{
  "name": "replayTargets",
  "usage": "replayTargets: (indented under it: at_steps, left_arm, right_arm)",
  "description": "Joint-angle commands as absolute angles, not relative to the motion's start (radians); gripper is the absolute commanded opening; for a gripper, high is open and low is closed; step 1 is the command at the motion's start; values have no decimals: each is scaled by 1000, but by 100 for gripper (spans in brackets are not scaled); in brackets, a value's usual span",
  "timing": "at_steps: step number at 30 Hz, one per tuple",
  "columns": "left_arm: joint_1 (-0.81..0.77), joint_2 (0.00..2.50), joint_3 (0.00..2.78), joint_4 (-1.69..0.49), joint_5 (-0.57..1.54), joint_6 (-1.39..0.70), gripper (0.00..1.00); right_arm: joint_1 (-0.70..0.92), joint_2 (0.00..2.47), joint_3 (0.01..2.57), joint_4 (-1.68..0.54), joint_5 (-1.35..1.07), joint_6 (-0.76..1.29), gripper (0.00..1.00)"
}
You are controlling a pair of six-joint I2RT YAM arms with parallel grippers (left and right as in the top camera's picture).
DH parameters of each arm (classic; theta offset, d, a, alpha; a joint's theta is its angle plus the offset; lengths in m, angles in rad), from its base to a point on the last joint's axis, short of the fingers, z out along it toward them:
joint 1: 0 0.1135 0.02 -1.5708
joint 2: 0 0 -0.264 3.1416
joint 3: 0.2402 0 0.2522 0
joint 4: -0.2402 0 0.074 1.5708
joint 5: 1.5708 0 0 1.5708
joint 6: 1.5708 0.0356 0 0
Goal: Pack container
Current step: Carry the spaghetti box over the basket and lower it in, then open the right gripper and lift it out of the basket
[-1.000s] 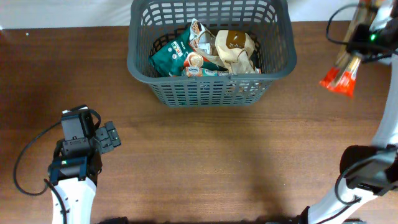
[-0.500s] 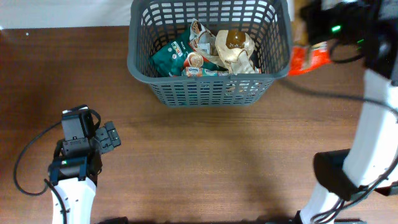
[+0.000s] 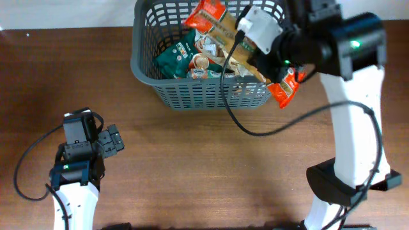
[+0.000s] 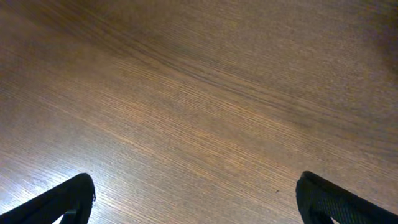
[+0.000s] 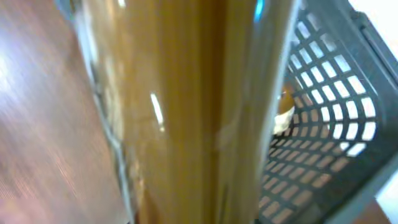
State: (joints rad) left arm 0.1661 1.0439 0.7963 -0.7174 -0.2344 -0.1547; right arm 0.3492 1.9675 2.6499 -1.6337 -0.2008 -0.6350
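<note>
The right arm (image 3: 350,108) holds a long orange-ended packet (image 3: 214,19) over the container (image 3: 204,97).

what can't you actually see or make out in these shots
- fingers of the right hand: overhead, under its own wrist; right wrist view, behind the packet
- packet print: blurred in right wrist view, too small overhead
- container far rim: cut off by overhead's top edge

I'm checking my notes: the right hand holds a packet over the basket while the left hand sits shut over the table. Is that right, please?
Not quite. The left hand is open, not shut: the left wrist view shows its fingers wide apart over the table. The rest holds: the right hand grips the packet over the basket.
</note>
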Motion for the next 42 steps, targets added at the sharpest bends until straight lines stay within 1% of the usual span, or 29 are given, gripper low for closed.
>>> replayTargets:
  at_steps: [1,13,19,24,30,33,35,39,40,41,42]
  left_arm:
    - [173,1045,791,-718,-223,-163,99]
    - [173,1045,791,-717,-224,-163,99]
    - [173,1045,791,-717,-224,-163,99]
    - [173,1045,791,-714,-224,-163,99]
    - [173,1045,791,-714,-223,-163,99]
    - [173,1045,791,-714,-223,-163,99]
    - [173,1045,791,-714,-223,-163,99]
    - [173,1045,791,-714,-223,-163,99]
    - [173,1045,791,-714,-223,-163,99]
    - [173,1045,791,-714,-223,-164,99]
    - [173,1045,791,-714,-223,-164,99]
  right_arm:
    - [337,1954,2596,-1505,-224,-646,4]
    - [319,2027,2566,-1102,-229,-534,3]
    - [300,2083,2566,-997,-249,-473,3]
    - [285,2145,2566,-1062,-310,-467,4]
    - [270,2209,2565,-1336,-326,-616,4]
    - [264,2213,2564,-1428,-321,-659,4]
    - [259,2213,2564,-1466,-296,-677,3]
    - [260,2213,2564,-1531,-166,-677,4]
    - [259,2213,2564,-1538,-151,-675,6]
    - [259,2213,2564,-1541,-139,-673,35]
    - [259,2213,2564,-1541,-134,-673,99]
